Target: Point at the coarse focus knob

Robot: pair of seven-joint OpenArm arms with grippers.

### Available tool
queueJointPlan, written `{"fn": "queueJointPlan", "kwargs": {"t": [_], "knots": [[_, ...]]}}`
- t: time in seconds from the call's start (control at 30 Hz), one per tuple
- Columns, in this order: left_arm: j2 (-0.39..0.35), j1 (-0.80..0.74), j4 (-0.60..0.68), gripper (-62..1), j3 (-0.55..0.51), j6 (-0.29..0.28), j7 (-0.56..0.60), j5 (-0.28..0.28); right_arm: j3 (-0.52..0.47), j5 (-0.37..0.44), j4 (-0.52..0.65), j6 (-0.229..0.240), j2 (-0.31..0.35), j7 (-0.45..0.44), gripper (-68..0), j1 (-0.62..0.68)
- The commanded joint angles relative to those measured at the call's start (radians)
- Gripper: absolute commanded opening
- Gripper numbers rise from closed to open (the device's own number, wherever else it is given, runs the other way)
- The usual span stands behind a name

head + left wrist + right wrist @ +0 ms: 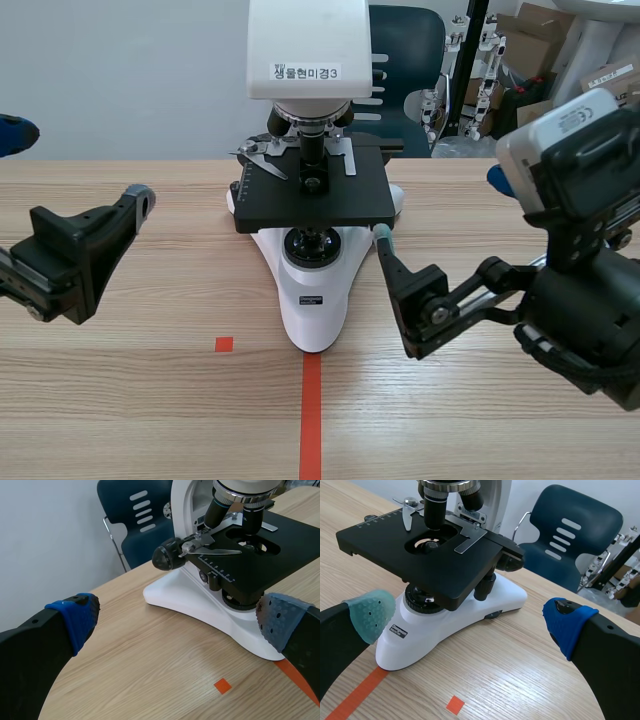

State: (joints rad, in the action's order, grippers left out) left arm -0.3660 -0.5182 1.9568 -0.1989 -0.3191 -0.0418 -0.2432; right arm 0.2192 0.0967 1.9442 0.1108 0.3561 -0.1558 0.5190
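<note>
Neither arm is on the knob yet; the pointing is all ahead of me.
On my left, the left gripper point(177, 622) hangs released, fingers wide and holding nothing, well apart from the white-bodied microscope with the black stage point(312, 300). The round black coarse focus knob point(165, 556) sticks out of the microscope's side beside the stage, untouched. On the right, the right gripper point(469, 621) is likewise spread and empty, its grey-green pad point(383, 234) just beside the stage's near corner. I judge the task barely begun: one tip must close in on the knob.
</note>
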Motion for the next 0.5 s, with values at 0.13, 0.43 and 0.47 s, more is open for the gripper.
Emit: {"fn": "queueJointPlan", "kwargs": {"t": [0.13,0.43,0.47], "knots": [[0.0,-0.103,0.003,1.4,-0.005,0.002,0.16,0.004,0.039,-0.012,0.012,-0.006,0.004,-0.026,0.4,0.013],[0.0,-0.21,0.003,1.4,-0.005,0.032,0.262,0.063,0.051,-0.063,0.012,-0.006,0.077,-0.117,0.4,0.078],[0.0,-0.219,0.002,1.4,-0.005,0.048,0.268,0.069,0.051,-0.062,0.012,-0.006,0.098,-0.126,0.4,0.082]]}}
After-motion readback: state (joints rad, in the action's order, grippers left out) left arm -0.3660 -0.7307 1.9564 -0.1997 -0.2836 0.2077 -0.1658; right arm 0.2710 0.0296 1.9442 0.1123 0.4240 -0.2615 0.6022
